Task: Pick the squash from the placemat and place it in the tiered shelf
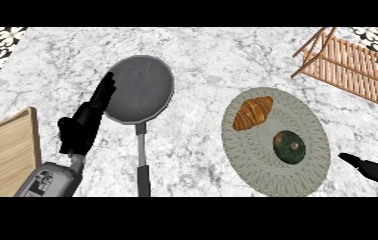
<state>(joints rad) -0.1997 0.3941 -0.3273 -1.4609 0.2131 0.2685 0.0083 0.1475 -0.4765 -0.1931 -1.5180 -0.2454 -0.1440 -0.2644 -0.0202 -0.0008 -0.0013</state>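
A dark green squash [289, 147] lies on the round grey woven placemat [251, 154] at the right, beside a brown croissant [253, 113]. The wooden tiered shelf [341, 64] stands at the far right corner, slatted and partly cut off by the view's edge. My left hand [83, 121] rests open at the left, fingers pointing up, overlapping the rim of a frying pan. Only a small black part of my right hand [362, 165] shows at the right edge, just right of the placemat and apart from the squash.
A grey frying pan [139, 89] lies left of centre, its handle [142, 164] pointing toward me. A wooden cutting board [16, 151] sits at the left edge. The counter [207, 59] is white-grey marble.
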